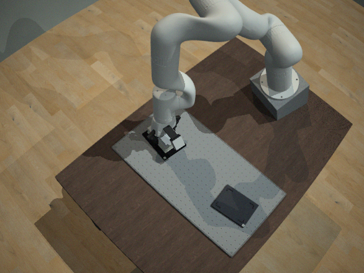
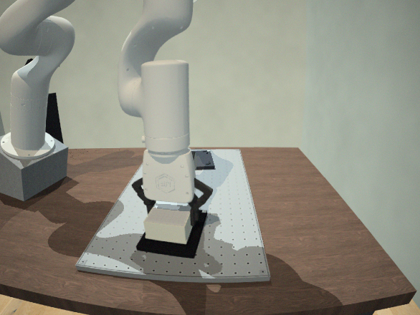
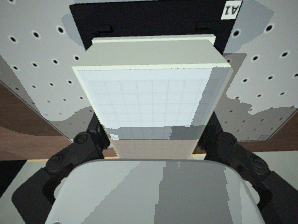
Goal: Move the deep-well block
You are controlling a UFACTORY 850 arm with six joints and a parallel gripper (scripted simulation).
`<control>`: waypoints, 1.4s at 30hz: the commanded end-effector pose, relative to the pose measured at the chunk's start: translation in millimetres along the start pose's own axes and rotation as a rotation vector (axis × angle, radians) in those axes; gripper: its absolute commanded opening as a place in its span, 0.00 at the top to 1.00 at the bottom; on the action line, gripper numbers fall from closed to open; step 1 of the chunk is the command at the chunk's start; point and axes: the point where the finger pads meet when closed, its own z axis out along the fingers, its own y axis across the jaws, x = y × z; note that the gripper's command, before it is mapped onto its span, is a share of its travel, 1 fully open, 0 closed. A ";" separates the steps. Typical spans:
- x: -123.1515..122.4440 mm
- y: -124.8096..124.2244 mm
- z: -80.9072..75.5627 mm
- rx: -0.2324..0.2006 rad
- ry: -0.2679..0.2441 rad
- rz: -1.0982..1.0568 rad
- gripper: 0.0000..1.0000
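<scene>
The cream 96-well deep-well block [image 1: 169,143] [image 2: 167,226] is upright, with its grid of wells facing up in the wrist view [image 3: 150,95]. My gripper [image 2: 171,211] [image 3: 153,107] is shut on the block, one black finger on each long side. The block sits low over the black nest N2 [image 1: 155,146] [image 2: 168,248], lined up with its outline. I cannot tell whether it rests fully down. The A1 label [image 3: 231,9] of the nest shows at the far right corner in the wrist view. Nest N1 [image 1: 235,205] [image 2: 203,159] has nothing on it.
Both nests lie on a grey perforated baseplate [image 1: 199,180] [image 2: 229,215] on a brown table. The arm's grey base pedestal [image 1: 279,93] [image 2: 29,168] stands beside the baseplate. The table edge runs close behind N2.
</scene>
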 end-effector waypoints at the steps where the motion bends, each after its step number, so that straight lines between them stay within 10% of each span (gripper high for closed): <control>1: -0.1 0.5 0.3 -0.011 -0.005 0.000 1.00; 42: -0.1 0.6 6.2 -0.011 -0.005 0.000 1.00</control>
